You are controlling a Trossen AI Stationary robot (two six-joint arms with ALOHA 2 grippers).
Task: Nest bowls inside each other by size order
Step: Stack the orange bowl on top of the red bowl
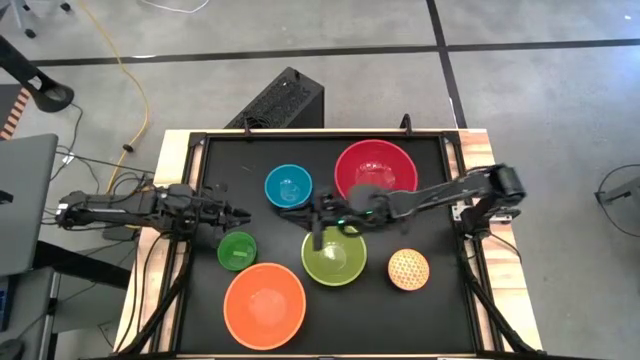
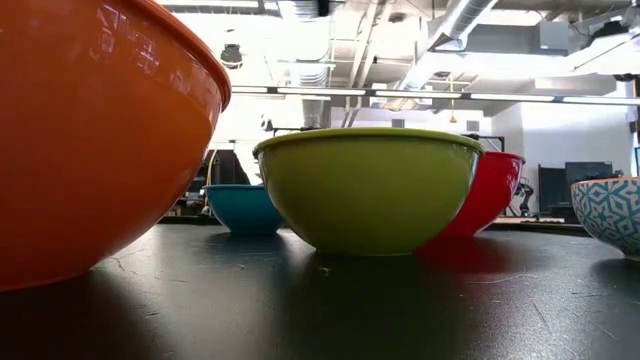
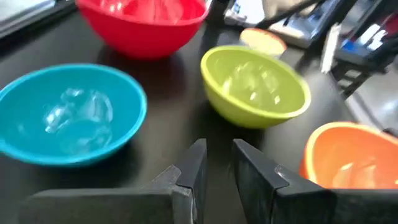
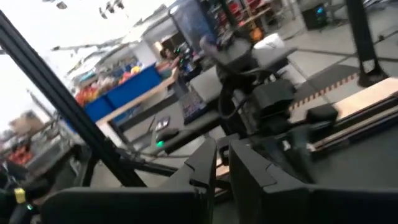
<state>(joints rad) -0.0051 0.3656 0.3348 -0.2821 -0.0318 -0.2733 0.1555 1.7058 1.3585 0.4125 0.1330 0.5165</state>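
Six bowls stand upright on their bases on the black table. They are red, blue, lime green, small dark green, orange and a small dotted yellow-orange one. My left gripper is between the blue and dark green bowls, empty, with a narrow gap between its fingers. My right gripper reaches across from the right to just near of the blue bowl. It is empty, and its fingers are nearly together. The two grippers point at each other.
My right arm stretches over the gap between the red and lime green bowls. The low view shows the orange bowl closest, then lime green, blue, red and the dotted bowl's patterned outside. Bare table lies at the near right.
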